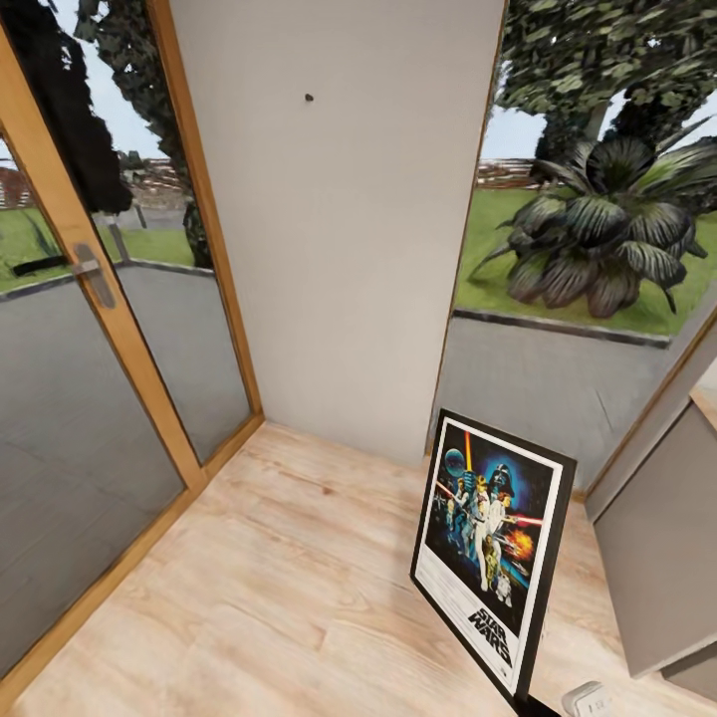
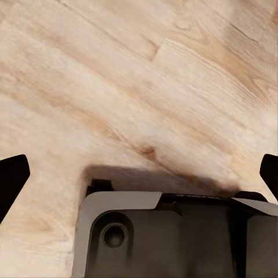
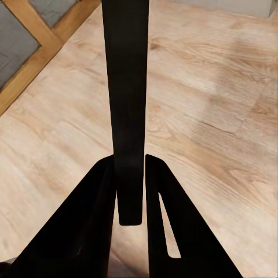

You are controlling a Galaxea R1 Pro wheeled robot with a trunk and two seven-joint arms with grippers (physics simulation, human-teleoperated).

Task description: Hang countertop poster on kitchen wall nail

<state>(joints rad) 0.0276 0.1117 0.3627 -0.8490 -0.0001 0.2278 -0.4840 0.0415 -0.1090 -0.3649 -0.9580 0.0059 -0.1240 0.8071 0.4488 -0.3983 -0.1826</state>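
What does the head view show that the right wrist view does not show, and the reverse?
Head view: the printed face of the poster, the wall nail high on the grey wall panel, the door handle and the garden plant outside.

Right wrist view: the right pincer shut on the poster's black frame edge, one finger on each side.

Both: the poster and the light wooden floor, with a piece of the wooden door frame.
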